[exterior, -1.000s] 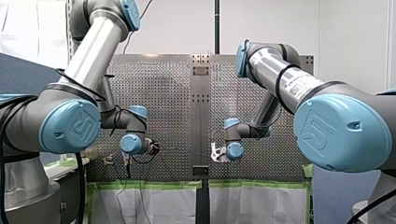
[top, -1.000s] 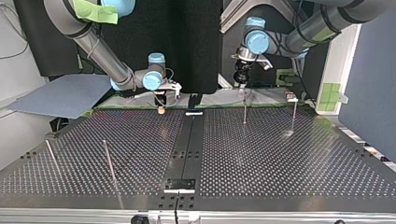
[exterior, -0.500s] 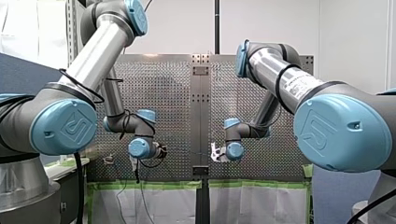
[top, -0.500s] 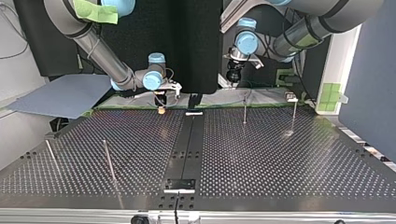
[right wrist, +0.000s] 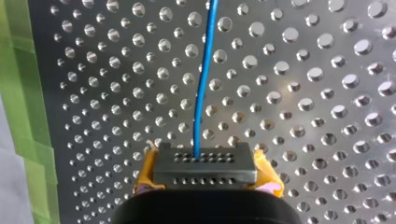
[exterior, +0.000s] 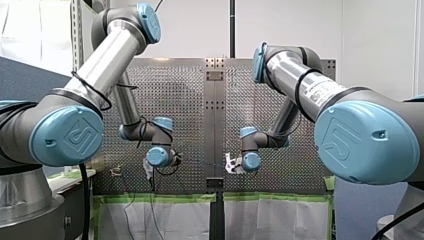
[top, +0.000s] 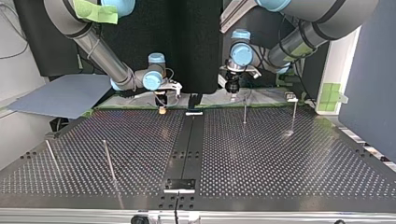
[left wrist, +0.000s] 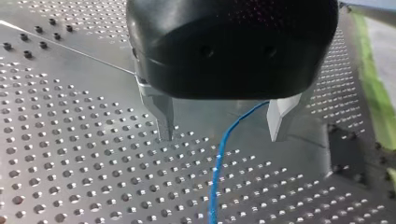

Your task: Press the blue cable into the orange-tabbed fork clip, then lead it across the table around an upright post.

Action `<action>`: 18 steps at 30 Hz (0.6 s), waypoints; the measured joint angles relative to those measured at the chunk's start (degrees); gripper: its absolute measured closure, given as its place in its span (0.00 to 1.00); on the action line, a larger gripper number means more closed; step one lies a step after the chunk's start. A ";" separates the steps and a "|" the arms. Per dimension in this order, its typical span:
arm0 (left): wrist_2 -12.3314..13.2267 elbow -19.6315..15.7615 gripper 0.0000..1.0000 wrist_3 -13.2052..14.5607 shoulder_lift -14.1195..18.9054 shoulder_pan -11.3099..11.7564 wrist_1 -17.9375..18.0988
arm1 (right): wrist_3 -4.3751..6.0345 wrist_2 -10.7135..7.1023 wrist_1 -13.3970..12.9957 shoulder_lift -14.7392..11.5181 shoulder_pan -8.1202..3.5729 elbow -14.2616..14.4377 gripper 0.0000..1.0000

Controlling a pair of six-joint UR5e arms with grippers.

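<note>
Straight from right tool (right wrist: 205, 169) — blue cable (right wrist: 201, 79)

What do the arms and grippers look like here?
My left arm and my right arm are silver tubes with pale blue joint caps bearing an embossed logo, with black cables looped round them. The right carries green tape. My left gripper is rounded black with tapered metal fingers; my right gripper shows yellow pads.

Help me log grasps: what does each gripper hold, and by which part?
My right gripper clamps the blue cable by the dark perforated block at its end; my left gripper, open around it, holds nothing.
</note>
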 joint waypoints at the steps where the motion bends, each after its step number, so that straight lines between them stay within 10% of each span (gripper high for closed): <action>1: -0.16 0.43 0.00 0.01 -0.03 -0.02 -0.20 | -0.01 -0.01 0.00 0.01 0.00 0.00 1.00; 18: -3.72 8.33 0.00 3.64 -5.18 0.13 -6.05 | -0.21 -0.08 0.09 0.00 -0.02 0.00 1.00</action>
